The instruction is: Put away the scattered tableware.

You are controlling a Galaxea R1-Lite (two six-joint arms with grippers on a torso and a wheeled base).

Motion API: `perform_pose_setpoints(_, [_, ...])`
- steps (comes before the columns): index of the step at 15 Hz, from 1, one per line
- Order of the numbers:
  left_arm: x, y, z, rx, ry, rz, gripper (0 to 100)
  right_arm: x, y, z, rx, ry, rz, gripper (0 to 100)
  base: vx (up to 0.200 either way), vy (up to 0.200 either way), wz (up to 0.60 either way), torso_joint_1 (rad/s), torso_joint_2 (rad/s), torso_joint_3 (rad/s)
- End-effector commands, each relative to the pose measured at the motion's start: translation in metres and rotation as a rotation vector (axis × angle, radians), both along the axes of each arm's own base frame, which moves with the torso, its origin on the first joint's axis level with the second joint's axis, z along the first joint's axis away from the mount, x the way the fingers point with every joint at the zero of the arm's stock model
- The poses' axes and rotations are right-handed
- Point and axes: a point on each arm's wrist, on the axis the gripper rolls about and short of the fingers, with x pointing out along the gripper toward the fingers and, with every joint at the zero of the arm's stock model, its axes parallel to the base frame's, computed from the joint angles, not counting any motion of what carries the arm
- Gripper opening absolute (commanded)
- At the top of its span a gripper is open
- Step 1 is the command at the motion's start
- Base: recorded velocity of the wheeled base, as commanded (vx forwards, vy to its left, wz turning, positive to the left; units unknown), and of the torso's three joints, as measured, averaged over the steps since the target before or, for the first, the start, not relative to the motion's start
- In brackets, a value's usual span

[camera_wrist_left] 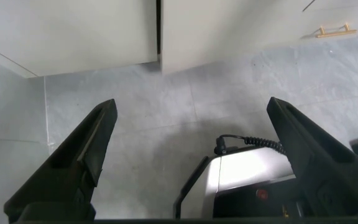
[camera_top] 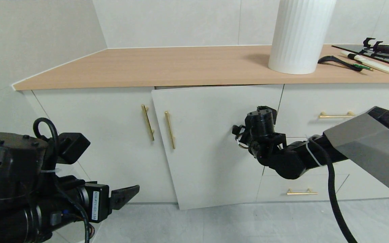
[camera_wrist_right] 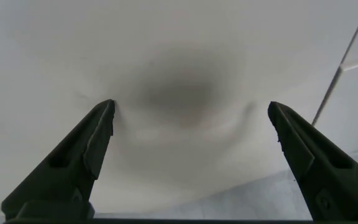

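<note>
Scattered tableware lies at the counter's right end: a black ladle (camera_top: 337,62), a green-tipped black utensil (camera_top: 361,66) and a long cream-coloured utensil (camera_top: 371,63). Below the counter, a white cabinet door (camera_top: 214,148) with a gold handle (camera_top: 170,130) stands slightly ajar. My right gripper (camera_top: 241,135) is at that door's right part, facing its white face (camera_wrist_right: 185,68) at close range, and it stands open (camera_wrist_right: 191,124) with nothing between its fingers. My left gripper (camera_top: 126,195) hangs low at the left, open (camera_wrist_left: 191,130) over the grey floor tiles (camera_wrist_left: 166,112), holding nothing.
A tall white ribbed cylinder (camera_top: 299,35) stands on the wooden countertop (camera_top: 167,67). A black gas hob (camera_top: 388,50) sits at the far right. The neighbouring door has a gold handle (camera_top: 148,122). Drawers with gold handles (camera_top: 336,115) (camera_top: 302,192) are on the right.
</note>
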Motion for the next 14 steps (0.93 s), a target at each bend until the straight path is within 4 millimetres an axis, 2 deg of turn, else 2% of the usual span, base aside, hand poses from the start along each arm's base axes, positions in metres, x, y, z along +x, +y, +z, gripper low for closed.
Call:
perform_pose_setpoints(1, [0.000,0.000,0.000,0.001,0.002,0.000,100,0.004,0.002,-0.005,-0.005,0.004,-0.007,100,0.000,0.000,0.00,0.000,0.00,0.000])
perform_pose_setpoints(10, [0.001,0.000,-0.001,0.002,0.005,0.000,100,0.019,-0.005,-0.014,-0.027,-0.006,-0.088,100,0.000,0.000,0.00,0.000,0.00,0.000])
perform_pose_setpoints(14, [0.001,0.000,-0.001,0.002,0.005,0.000,100,0.016,-0.005,-0.006,-0.022,-0.020,-0.094,100,0.000,0.000,0.00,0.000,0.00,0.000])
